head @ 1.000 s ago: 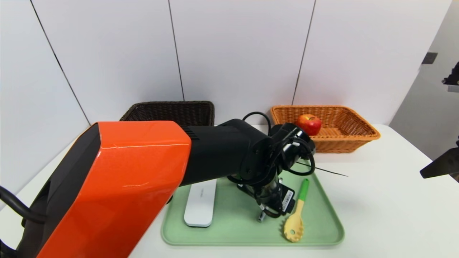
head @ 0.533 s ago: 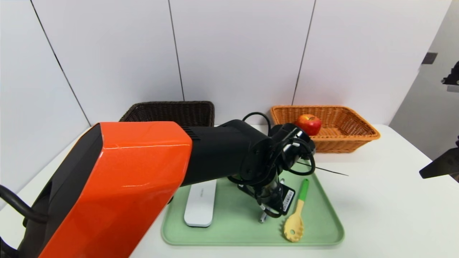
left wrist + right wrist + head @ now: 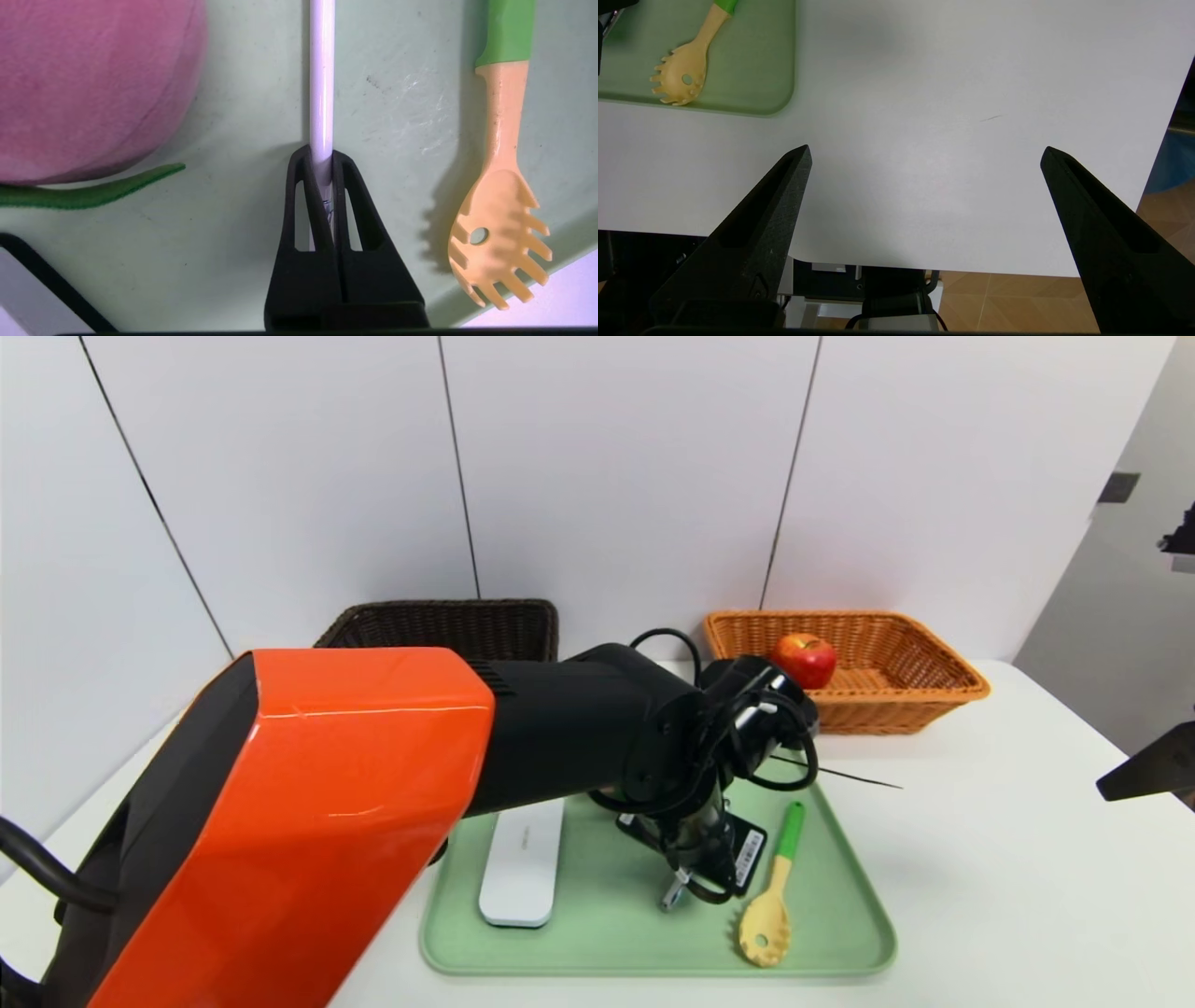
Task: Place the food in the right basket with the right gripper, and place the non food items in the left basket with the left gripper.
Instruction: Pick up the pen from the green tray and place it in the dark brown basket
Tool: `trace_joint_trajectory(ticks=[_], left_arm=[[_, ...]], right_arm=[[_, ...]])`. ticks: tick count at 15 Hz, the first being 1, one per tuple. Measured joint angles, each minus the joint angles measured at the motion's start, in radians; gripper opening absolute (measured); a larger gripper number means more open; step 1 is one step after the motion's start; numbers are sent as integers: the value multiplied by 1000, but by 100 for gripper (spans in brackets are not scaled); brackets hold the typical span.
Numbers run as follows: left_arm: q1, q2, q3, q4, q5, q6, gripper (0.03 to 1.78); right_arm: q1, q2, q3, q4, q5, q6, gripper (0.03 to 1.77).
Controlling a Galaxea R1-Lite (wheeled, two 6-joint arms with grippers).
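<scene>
- Closing is what has just changed: the left gripper [image 3: 320, 153] has shut its fingers around the pen [image 3: 322, 93], and the pen's near end has shifted slightly towards the robot's left in the head view.
- With the pen gripped, the next move should be a lift and a carry to the left basket [image 3: 439, 627], since a pen is not food.
- The pen is over the green tray [image 3: 597, 947], between the pink peach [image 3: 93, 84] and the pasta spoon [image 3: 502, 224]; I cannot tell whether it has left the tray floor.
- Its long axis runs in line with the fingers, out past their tips; in the head view it slants, the near end pointing towards the robot and to its left. The far end is just visible past the gripper.
- A straight lift would probably keep it from brushing the spoon or peach.
- The right gripper [image 3: 927, 149] is idle, fingers wide apart, over the table beside the tray.
- The apple [image 3: 805, 661] sits in the right basket [image 3: 878, 714]; the peach, spoon and white box [image 3: 521, 873] look still to be sorted.
</scene>
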Motion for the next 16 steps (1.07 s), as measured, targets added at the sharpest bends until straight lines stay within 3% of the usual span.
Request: trace_joint_trajectory(ticks=[5, 10, 13, 16], left_arm=[[-16, -115, -1, -8, -129, -16, 5], [-4, -297, -2, -78, -147, -46, 5], [107, -404, -2, -77, -146, -39, 5], [290, -471, -1, -77, -154, -17, 5]], right_arm=[[0, -9, 10, 1, 3, 1, 169], [-1, -13, 35, 0, 5, 3, 169], [-1, -13, 38, 0, 5, 3, 169], [-1, -12, 38, 0, 5, 1, 169]])
